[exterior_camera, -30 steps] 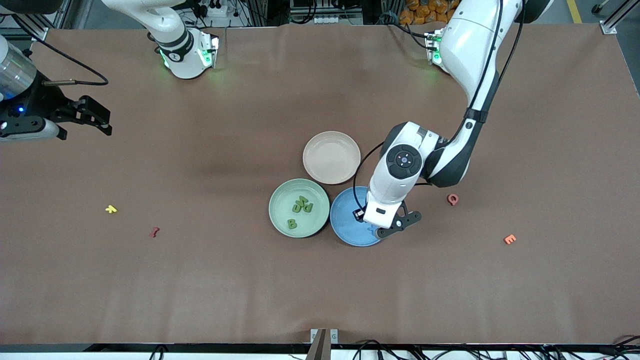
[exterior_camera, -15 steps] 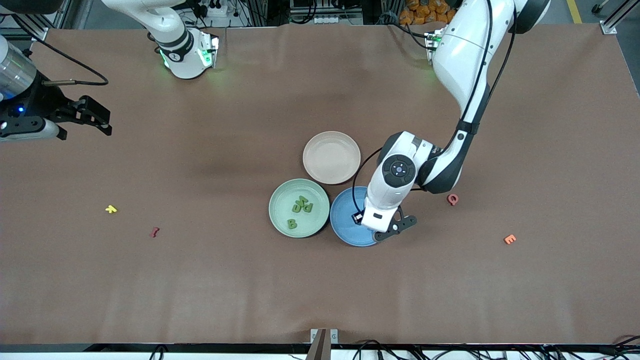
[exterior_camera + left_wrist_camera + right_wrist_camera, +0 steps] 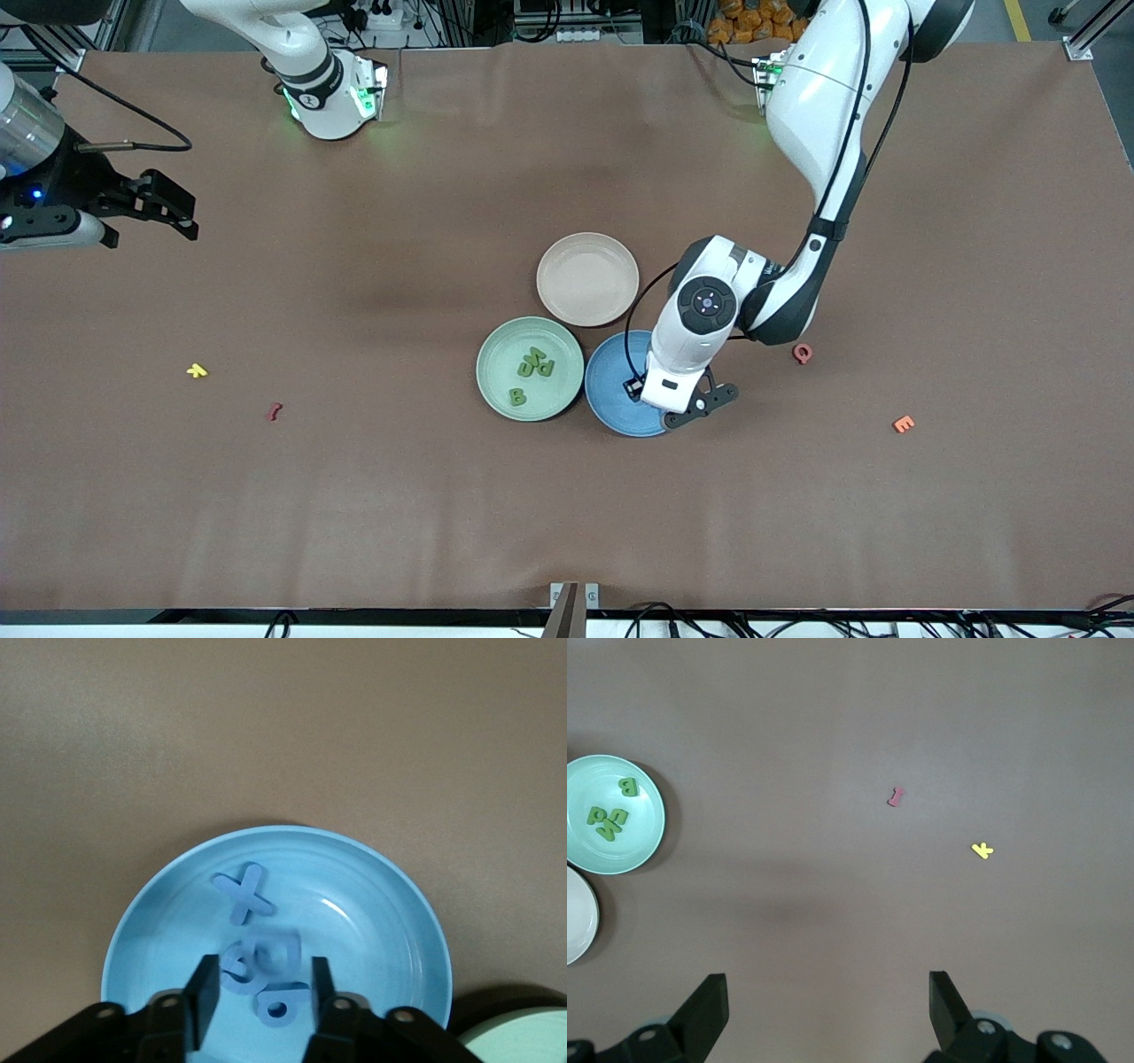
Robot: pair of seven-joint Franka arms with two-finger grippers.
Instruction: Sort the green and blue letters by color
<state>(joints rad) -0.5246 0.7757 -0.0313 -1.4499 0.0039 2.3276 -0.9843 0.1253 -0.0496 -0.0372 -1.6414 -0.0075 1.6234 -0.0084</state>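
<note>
My left gripper [image 3: 678,409] hangs low over the blue plate [image 3: 609,390] beside the green plate, and its jaws stand open. In the left wrist view, blue letters lie in the blue plate [image 3: 381,921]: an X [image 3: 242,893], and a cluster under my left gripper [image 3: 262,973] made of a blurred D [image 3: 283,950], a G [image 3: 232,967] and a 9-like one [image 3: 279,1004]. None touches the fingers. Green letters [image 3: 535,363] and a B [image 3: 517,397] lie in the green plate [image 3: 554,399]. My right gripper [image 3: 168,213] waits open at the right arm's end of the table.
An empty beige plate [image 3: 587,278] sits farther from the front camera than the two coloured plates. A pink Q [image 3: 802,354] and an orange E [image 3: 903,424] lie toward the left arm's end. A yellow piece [image 3: 197,370] and a dark red piece [image 3: 274,411] lie toward the right arm's end.
My left gripper moved down a little over the blue plate, then opened. A blue letter left its fingers and now lies among the others in the plate. The right arm stayed still.
</note>
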